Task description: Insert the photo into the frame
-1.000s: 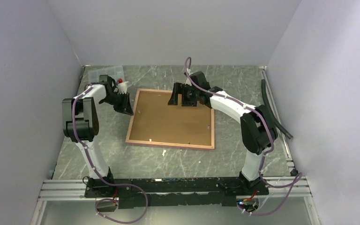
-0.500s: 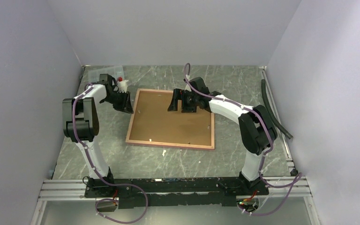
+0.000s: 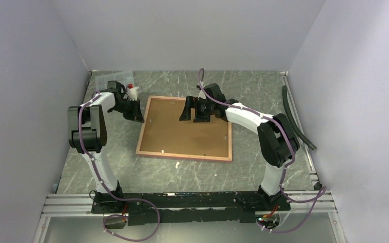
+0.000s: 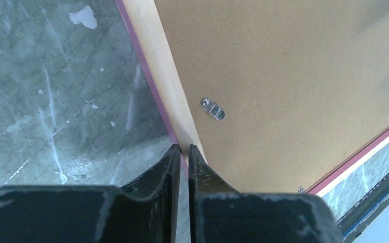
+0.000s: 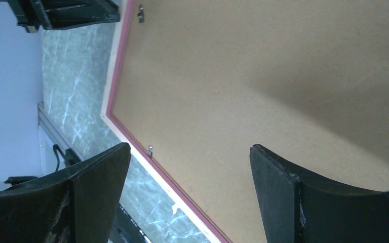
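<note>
The frame [image 3: 182,156] lies back up on the table, pale wood rails with a pink outer edge. The brown backing board [image 3: 185,130] fills it, with small metal turn clips [image 4: 214,110] along the rails. The photo is hidden. My left gripper [image 3: 138,117] is at the frame's left rail [image 4: 157,66], about halfway along it. Its jaws are shut to a thin slit, and the tips [image 4: 183,148] straddle the pink edge line. My right gripper [image 3: 192,115] hovers over the board's far part [image 5: 263,76], wide open [image 5: 190,149] with nothing between its fingers.
A clear plastic box [image 3: 112,78] stands at the back left, behind the left gripper. A black hose [image 3: 296,119] runs along the right wall. A white scrap [image 3: 177,164] lies in front of the frame.
My right gripper has shifted slightly toward the near side over the backing board. The left gripper stays at the frame's left edge, and the frame has not moved.
</note>
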You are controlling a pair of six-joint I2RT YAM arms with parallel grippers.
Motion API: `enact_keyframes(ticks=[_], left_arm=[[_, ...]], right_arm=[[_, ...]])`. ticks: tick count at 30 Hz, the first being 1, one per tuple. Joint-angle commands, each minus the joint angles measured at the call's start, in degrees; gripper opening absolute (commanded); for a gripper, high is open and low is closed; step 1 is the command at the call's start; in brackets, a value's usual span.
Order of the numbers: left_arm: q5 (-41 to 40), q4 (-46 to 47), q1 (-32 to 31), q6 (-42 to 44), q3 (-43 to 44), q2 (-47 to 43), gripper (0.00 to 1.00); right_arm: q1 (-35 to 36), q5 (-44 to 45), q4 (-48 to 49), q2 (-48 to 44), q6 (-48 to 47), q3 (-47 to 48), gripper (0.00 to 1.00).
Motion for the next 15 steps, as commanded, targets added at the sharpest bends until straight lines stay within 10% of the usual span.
enact_keyframes(ticks=[1,15], left_arm=[[3.1,-1.5,-2.8,1.2,-4.6,-1.0,0.12],[8.3,-4.2,-5.6,3.9,-10.4,-2.5,0.09]], right_arm=[[0.4,-5.5,3.3,0.6,-1.4,3.3,0.91],[4.8,-11.2,5.2,7.7,-4.7,6.3,0.89]])
